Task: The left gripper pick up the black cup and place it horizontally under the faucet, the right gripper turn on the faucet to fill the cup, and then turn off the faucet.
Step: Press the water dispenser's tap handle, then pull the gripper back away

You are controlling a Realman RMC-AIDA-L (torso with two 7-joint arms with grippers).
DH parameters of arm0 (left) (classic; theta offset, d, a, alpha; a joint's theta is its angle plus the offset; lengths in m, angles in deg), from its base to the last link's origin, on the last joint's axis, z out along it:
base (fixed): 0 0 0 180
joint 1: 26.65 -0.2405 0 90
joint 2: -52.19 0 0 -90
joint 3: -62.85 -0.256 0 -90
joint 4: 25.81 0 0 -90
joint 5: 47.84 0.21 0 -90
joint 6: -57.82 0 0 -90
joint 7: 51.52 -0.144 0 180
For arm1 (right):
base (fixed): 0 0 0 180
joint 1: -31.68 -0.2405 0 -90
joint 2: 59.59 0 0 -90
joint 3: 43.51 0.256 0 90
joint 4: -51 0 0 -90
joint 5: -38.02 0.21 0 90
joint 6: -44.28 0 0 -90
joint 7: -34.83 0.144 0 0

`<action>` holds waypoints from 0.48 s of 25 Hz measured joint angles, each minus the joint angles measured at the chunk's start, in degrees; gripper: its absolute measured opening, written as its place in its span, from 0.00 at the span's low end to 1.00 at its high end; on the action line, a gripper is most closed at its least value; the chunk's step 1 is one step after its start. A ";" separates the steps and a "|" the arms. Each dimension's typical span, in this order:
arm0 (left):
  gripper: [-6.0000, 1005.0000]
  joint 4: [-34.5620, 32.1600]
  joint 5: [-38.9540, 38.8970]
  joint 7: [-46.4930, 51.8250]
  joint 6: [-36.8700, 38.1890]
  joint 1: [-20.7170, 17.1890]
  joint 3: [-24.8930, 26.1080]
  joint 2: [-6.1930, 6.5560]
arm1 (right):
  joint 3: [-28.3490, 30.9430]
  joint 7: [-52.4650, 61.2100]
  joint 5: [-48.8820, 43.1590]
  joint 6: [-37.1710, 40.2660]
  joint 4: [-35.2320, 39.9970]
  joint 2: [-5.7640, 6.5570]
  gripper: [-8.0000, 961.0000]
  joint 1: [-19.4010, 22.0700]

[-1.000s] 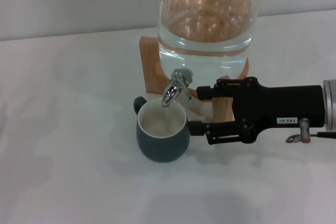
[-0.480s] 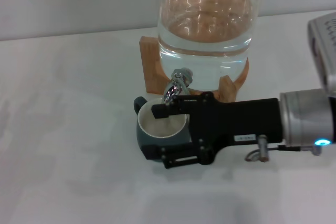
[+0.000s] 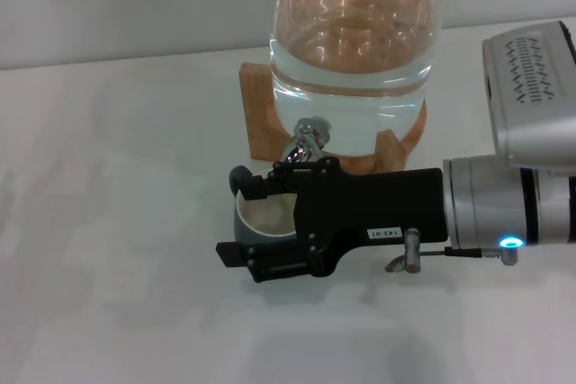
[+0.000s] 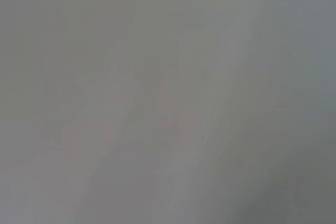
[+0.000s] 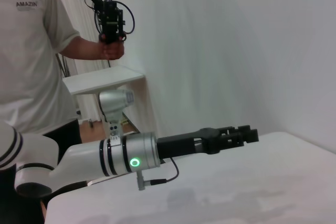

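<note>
The black cup (image 3: 263, 213) stands upright on the white table (image 3: 108, 222), right under the faucet (image 3: 306, 137). Its cream inside shows and its handle (image 3: 239, 175) points to the back left. My right gripper (image 3: 245, 219) reaches in from the right and hangs over the cup, open. One finger lies by the faucet's spout and the other past the cup's near rim. The gripper's body hides the cup's right half. My left gripper (image 5: 251, 134) shows only in the right wrist view, held out level at the table's far side, away from the cup.
The big glass water dispenser (image 3: 351, 51) sits on a wooden stand (image 3: 256, 110) behind the cup. A person (image 5: 31, 51) holding a device stands beyond the left arm. The left wrist view is plain grey.
My right gripper has slid left from beside the cup to over it, so its body now covers the cup's right half. The cup has not moved.
</note>
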 joint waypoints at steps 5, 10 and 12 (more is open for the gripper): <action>0.53 0.01 0.00 -0.25 -0.02 0.00 0.00 -0.10 | 0.07 0.97 -0.73 0.89 -1.67 0.03 0.82 -1.18; 0.53 0.01 0.00 -0.26 0.00 0.00 0.00 -0.16 | 0.84 2.44 -2.72 1.08 -2.56 0.15 0.82 -2.11; 0.53 0.01 0.00 -0.24 0.02 0.00 0.00 -0.20 | 1.51 2.46 -3.20 1.07 -2.60 0.21 0.82 -2.04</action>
